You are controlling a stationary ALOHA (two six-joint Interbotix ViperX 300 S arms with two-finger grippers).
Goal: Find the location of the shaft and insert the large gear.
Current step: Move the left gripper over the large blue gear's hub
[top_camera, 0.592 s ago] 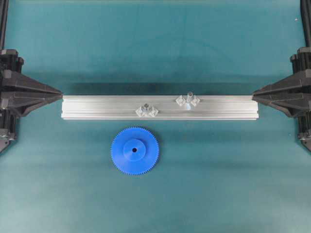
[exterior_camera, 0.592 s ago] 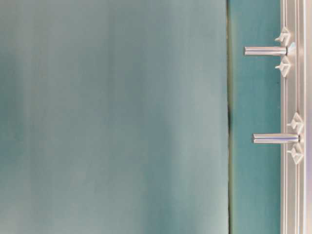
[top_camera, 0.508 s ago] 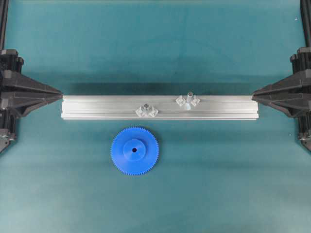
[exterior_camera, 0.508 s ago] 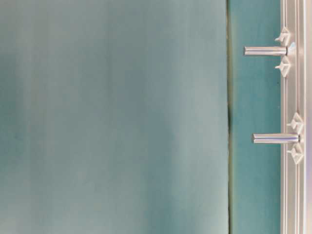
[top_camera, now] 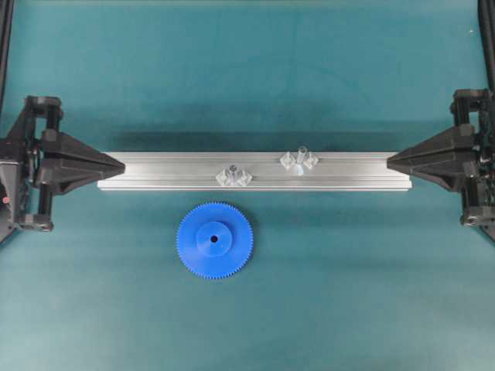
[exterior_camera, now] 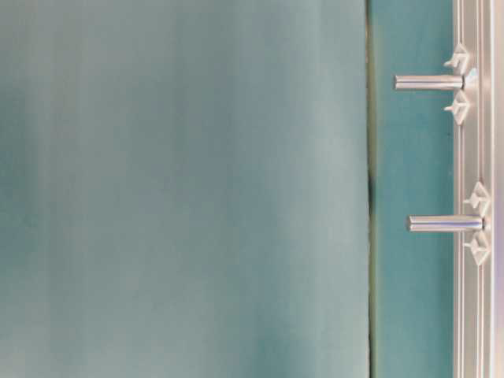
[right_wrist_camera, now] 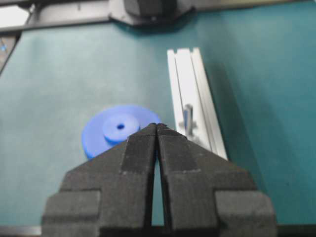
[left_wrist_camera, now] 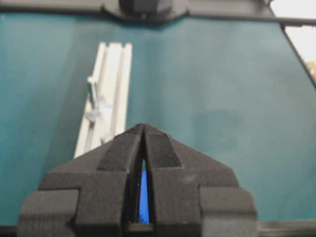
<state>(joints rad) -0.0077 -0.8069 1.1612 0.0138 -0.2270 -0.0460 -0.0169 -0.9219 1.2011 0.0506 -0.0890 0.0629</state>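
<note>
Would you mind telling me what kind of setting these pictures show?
Most likely a robotics lab bench for assembly trials: a teal mat covers the table, an aluminium rail carries two upright pegs, a large gear lies beside it, and the left gripper and right gripper flank the rail.

In the left wrist view the closed left claw hides nearly all of the bright blue flat toothed plastic large gear. In the right wrist view the right claw covers the gear's near edge. The table-level view's right edge crops the long silver aluminium rail.
</note>
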